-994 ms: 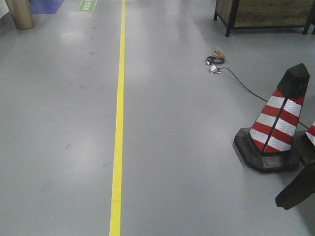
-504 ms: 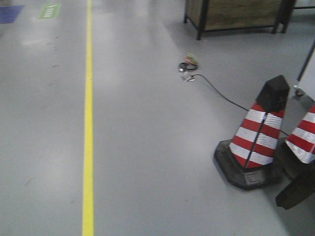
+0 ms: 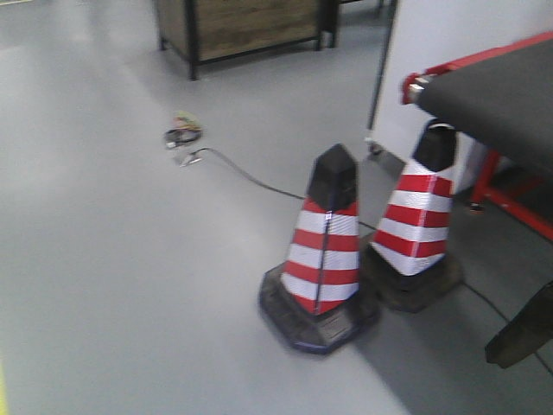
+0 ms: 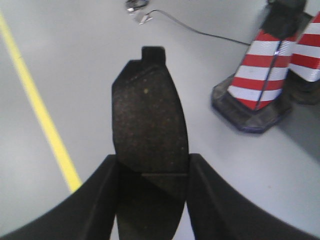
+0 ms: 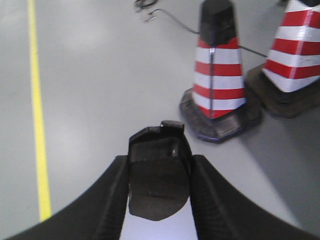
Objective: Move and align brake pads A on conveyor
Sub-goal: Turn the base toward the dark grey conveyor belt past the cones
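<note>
In the left wrist view a dark grey brake pad (image 4: 147,115) with a thin groove across it stands lengthwise between the black fingers. My left gripper (image 4: 152,172) is shut on it, above the grey floor. In the right wrist view a second brake pad (image 5: 159,172) appears shorter and tilted, and my right gripper (image 5: 159,167) is shut on it. The conveyor (image 3: 505,91), a dark matte belt with a red edge and red frame, appears at the upper right of the front view. The end of a held brake pad pokes in at the lower right.
Two red-and-white traffic cones (image 3: 327,242) (image 3: 416,220) stand on the floor in front of the conveyor. A black cable (image 3: 242,173) runs from a small coil (image 3: 181,134). A wooden cabinet (image 3: 251,22) sits at the back. A yellow floor line (image 4: 42,120) shows on the left.
The front view has swung right. The yellow line has almost left it, the cones have slid left and a second one shows fully, and the conveyor has come into view.
</note>
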Motion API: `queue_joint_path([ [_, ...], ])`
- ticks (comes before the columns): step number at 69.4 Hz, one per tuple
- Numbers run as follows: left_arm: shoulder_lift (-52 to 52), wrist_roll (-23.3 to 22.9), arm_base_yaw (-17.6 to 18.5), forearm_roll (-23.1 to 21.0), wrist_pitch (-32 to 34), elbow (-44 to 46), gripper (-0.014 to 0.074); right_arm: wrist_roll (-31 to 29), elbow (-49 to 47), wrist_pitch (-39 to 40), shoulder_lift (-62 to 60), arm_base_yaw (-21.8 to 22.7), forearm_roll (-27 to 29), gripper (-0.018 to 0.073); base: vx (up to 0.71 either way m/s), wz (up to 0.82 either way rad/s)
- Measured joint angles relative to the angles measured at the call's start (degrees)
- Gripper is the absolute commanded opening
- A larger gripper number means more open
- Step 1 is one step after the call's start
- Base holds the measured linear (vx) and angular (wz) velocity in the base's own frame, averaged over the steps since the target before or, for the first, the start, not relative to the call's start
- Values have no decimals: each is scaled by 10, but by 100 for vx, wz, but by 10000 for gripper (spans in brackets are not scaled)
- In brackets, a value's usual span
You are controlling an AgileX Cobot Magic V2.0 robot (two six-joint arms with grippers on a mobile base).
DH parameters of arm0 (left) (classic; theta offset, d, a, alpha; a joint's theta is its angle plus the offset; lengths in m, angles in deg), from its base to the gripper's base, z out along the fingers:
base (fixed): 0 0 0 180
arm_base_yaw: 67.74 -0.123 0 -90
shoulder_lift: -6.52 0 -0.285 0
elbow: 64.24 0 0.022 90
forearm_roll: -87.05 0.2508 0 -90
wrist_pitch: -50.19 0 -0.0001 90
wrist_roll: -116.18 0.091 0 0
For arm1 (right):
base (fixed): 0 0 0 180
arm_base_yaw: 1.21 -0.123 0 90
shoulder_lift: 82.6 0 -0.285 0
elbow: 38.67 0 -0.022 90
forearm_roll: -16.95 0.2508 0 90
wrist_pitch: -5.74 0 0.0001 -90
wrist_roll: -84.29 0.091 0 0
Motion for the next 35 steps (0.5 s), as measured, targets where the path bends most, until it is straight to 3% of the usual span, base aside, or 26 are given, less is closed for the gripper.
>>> queue_joint_path([
  [35, 0, 0, 0, 0, 0, 0, -6, 0, 0, 0, 0, 0, 0, -12, 41, -69],
])
